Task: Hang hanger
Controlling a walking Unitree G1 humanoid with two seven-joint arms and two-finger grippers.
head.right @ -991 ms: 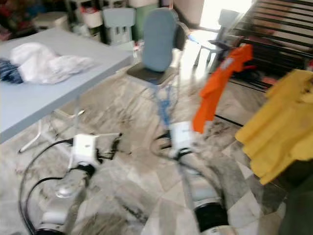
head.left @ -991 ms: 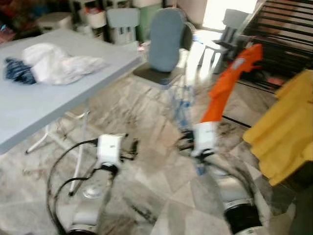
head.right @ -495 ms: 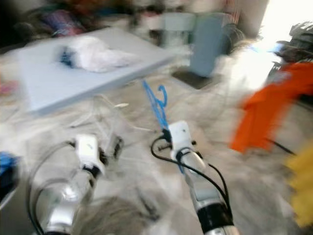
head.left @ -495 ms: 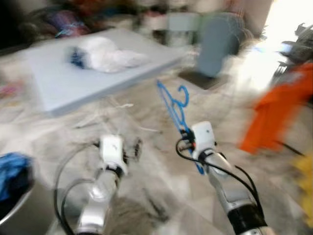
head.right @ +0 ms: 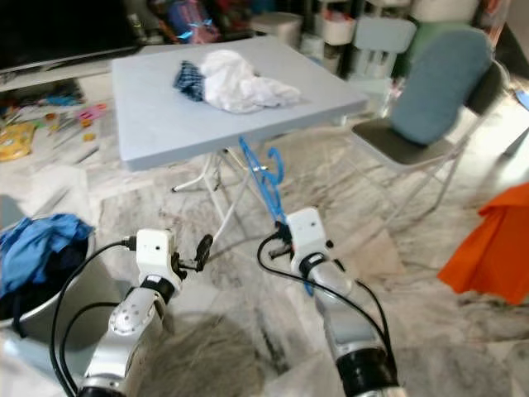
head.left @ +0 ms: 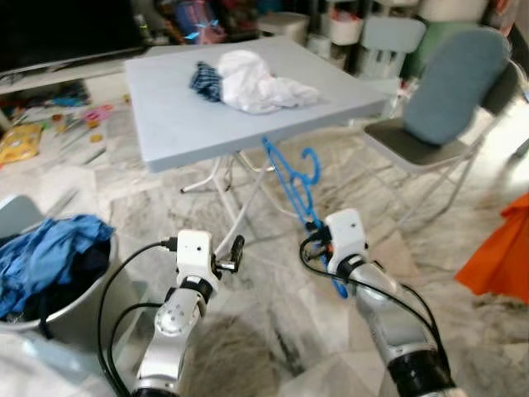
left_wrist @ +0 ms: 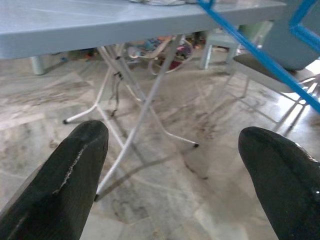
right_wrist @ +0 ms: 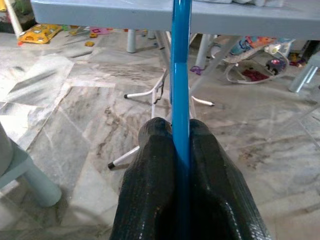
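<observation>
I have the right gripper point(right_wrist: 181, 145) with its jaws pinching the blue hanger point(head.left: 291, 178), which stands up from the fingers with its hook toward the edge of the grey folding worktop point(head.left: 182, 124). My left gripper point(left_wrist: 175, 165) is held low beside it, jaws spread wide and empty over the marble floor point(head.left: 273, 306). A white cloth point(head.left: 256, 83) and a checked garment point(head.left: 204, 80) lie on the worktop. A basket point(head.left: 78, 302) of blue clothes point(head.left: 45, 256) sits at my left, a grey chair point(head.left: 450, 91) and an orange garment point(head.left: 500, 252) at my right.
</observation>
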